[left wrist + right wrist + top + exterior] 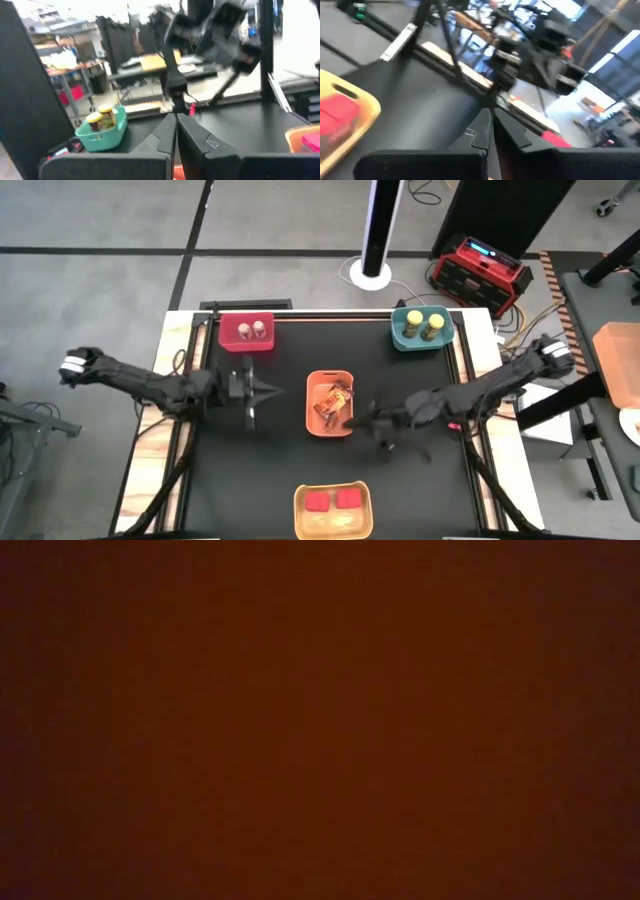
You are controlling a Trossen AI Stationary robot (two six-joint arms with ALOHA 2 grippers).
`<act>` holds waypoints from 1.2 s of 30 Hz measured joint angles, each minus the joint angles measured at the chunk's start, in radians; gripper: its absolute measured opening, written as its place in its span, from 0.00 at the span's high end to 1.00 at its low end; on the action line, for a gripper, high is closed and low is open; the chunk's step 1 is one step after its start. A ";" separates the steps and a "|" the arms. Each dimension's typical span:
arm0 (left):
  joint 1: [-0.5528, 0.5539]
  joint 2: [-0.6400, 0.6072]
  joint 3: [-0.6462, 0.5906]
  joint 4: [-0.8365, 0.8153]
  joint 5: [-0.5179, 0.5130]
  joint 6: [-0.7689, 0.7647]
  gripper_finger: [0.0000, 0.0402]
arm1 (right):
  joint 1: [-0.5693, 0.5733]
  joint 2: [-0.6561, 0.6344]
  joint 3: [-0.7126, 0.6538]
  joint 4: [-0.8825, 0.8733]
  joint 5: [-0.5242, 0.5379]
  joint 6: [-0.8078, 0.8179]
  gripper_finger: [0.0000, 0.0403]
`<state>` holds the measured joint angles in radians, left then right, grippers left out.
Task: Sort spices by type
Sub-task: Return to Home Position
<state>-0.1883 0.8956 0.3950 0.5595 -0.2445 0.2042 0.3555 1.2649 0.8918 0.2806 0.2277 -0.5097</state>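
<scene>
My left claw (264,392) and right claw (362,420) are each shut, well apart. The low view shows only darkness. The packets (333,398) in the orange bin (330,373) seem jumbled.

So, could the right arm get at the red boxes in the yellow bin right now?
Probably yes. The right gripper hangs shut by the orange bin, nothing stands between it and the yellow bin, and the two red boxes lie uncovered there.

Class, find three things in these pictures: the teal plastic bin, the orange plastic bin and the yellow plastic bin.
Teal plastic bin (420,344): high view, wall beside the yellow-lidded jars (412,323).
Orange plastic bin (330,377): high view, bare floor by its rim.
Yellow plastic bin (333,526): high view, bare floor beside the red boxes (318,501).
</scene>
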 joint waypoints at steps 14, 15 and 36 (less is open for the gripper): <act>0.141 -0.480 -0.298 -0.008 0.026 -0.043 1.00 | -0.057 -0.625 -0.464 0.107 0.008 0.021 0.97; 0.141 -0.505 -0.314 -0.008 0.026 -0.052 1.00 | -0.057 -0.675 -0.493 0.101 0.008 0.024 0.97; 0.141 -0.704 -0.385 -0.185 0.016 -0.093 1.00 | -0.068 -1.255 -0.880 0.271 0.098 -0.092 0.97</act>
<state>-0.0475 0.1917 0.0101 0.3743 -0.2286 0.1113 0.2879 0.0099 0.0113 0.5519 0.3255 -0.6017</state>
